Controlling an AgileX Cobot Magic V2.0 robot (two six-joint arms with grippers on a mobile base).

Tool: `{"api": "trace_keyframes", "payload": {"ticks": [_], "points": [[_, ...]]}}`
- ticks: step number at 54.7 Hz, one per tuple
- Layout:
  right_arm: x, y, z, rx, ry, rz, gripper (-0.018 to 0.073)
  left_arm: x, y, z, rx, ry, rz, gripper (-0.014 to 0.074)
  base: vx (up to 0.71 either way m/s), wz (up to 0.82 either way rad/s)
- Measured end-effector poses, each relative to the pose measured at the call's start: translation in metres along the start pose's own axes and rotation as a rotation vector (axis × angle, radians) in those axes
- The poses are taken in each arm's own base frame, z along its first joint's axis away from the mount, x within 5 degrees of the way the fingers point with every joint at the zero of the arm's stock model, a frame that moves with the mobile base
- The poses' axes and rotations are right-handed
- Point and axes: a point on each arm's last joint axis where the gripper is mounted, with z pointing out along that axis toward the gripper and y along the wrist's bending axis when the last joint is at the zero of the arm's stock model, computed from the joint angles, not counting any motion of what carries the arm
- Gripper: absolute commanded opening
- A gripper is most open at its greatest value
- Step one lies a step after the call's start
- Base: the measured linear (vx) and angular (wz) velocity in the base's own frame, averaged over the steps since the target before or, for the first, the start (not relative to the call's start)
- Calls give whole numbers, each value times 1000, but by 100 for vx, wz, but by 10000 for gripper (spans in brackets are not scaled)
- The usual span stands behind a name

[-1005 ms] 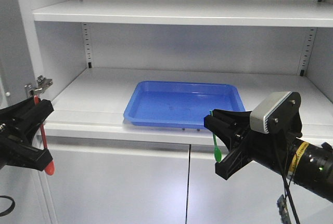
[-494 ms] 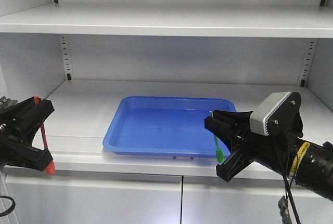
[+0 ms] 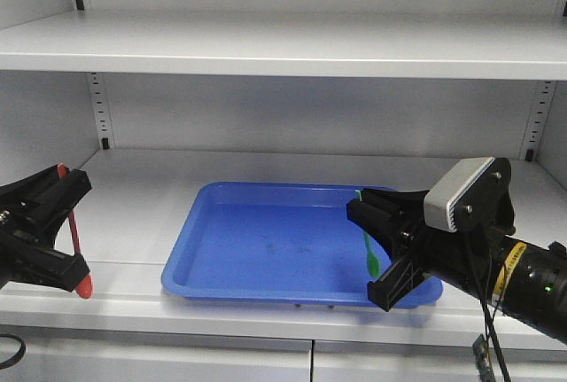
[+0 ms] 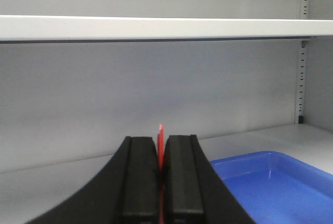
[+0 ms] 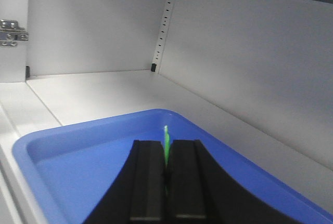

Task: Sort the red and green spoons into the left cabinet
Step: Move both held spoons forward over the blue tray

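Blue tray (image 3: pixel 266 258) on cabinet shelf (image 3: pixel 142 178), between spoon-holding left end effector (image 3: pixel 62 222) and right end effector (image 3: pixel 376 245).

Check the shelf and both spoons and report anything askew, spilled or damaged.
Nothing stands out. The blue tray sits flat and empty on the cabinet shelf. The left gripper holds the red spoon upright, bowl down; the right gripper holds the green spoon the same way over the tray. No spills or damage visible.

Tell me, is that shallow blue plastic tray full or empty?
Empty: the blue plastic tray shows only bare floor; the green spoon hangs pinched in the right gripper.
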Motion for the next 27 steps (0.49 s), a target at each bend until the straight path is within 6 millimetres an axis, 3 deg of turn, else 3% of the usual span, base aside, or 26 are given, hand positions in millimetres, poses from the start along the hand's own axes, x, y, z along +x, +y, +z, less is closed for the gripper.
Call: {"api": "trace_keyframes", "payload": {"ticks": [27], "points": [[0,0,0,0,0,0,-9,0,0,0,0,0,0,182,4,-4]]}}
